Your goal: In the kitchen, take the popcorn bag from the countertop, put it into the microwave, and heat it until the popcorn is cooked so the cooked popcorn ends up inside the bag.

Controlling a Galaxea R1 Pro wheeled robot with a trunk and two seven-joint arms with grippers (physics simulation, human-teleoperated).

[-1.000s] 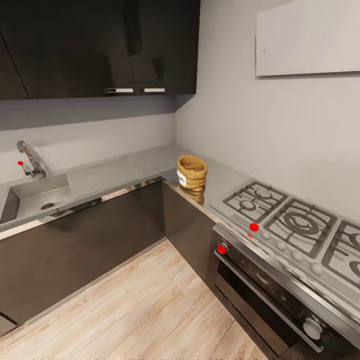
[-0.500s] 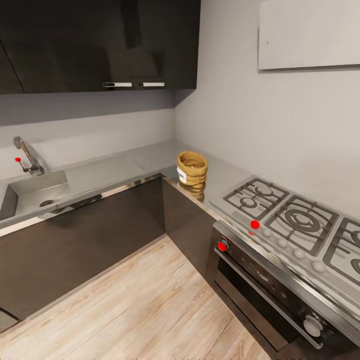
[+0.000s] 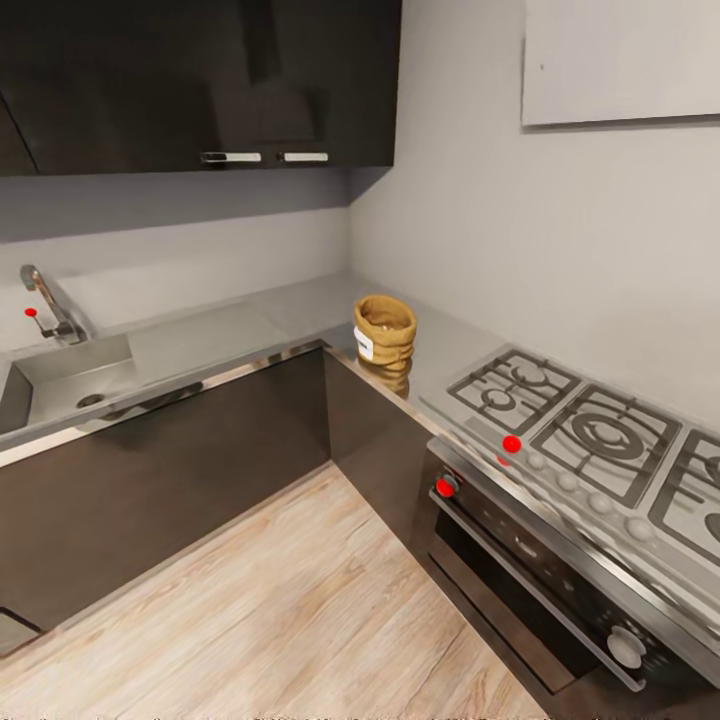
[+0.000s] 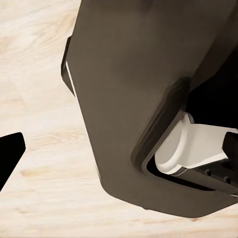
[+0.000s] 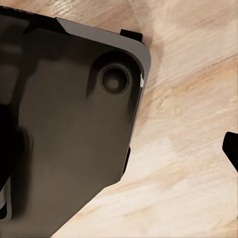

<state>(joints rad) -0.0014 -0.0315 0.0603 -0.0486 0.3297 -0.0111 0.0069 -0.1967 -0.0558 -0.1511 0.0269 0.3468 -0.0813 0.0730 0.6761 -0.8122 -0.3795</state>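
Observation:
The popcorn bag, a small tan sack with a rolled rim and white label, stands upright on the grey metal countertop at the inner corner of the L, just left of the hob. No arm is near it in the head view. In the left wrist view, one dark fingertip sits at the frame's edge over wood floor. In the right wrist view, another dark fingertip sits at the edge; nothing lies beside either. The microwave is out of view.
A sink with a tap sits at the counter's left. The gas hob and built-in oven are at the right. Dark wall cabinets hang above. Wood floor fills the corner. The robot's dark base is below the wrists.
The whole head picture has shifted a little, sink sliding left and cabinets rising, so the camera has moved. The bag stands where it was on the counter.

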